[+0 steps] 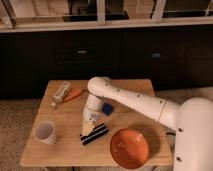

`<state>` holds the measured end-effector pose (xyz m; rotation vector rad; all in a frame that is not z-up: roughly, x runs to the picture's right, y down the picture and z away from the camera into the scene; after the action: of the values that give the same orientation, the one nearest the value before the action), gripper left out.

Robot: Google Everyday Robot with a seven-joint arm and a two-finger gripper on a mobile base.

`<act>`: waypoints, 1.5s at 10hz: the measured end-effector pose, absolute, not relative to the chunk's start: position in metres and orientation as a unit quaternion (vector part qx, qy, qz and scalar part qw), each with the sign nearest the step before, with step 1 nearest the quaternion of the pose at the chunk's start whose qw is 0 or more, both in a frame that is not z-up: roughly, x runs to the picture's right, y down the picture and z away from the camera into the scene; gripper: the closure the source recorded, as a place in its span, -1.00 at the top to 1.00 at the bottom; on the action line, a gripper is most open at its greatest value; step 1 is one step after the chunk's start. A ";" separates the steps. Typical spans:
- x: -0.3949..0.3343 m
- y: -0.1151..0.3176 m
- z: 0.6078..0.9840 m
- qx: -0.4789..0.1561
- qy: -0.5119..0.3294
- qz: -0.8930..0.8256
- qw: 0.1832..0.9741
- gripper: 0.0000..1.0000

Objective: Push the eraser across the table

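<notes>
The eraser (95, 134), a flat black block with pale lengthwise stripes, lies on the light wooden table (65, 150) near its middle front, angled slightly. My white arm reaches in from the right and bends down over the table. My gripper (89, 128) points down at the eraser's left end and is well above the table. A small blue object (107, 108) lies just behind the eraser, next to the arm.
An orange bowl (130, 148) sits at the front right, close to the eraser's right end. A white cup (45, 132) stands at the front left. A pale tube (61, 93) and an orange toy carrot (74, 95) lie at the back left. Dark cabinets stand behind.
</notes>
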<state>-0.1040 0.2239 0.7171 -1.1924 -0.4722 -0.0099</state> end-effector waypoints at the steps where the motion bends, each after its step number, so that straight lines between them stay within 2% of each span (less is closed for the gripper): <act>1: -0.104 0.225 0.717 -0.555 -0.219 -0.007 0.803 -0.81; 3: -0.099 0.228 0.711 -0.514 -0.223 -0.015 0.828 -0.81; 5: -0.091 0.239 0.701 -0.424 -0.231 -0.016 0.875 -0.81; 6: -0.088 0.243 0.699 -0.406 -0.234 -0.019 0.883 -0.81; 9: -0.080 0.255 0.703 -0.400 -0.219 -0.036 0.889 -0.81; 15: -0.048 0.291 0.737 -0.416 -0.192 -0.028 0.888 -0.81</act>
<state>-0.0481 0.2915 0.7368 -0.8653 -0.3996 -0.0588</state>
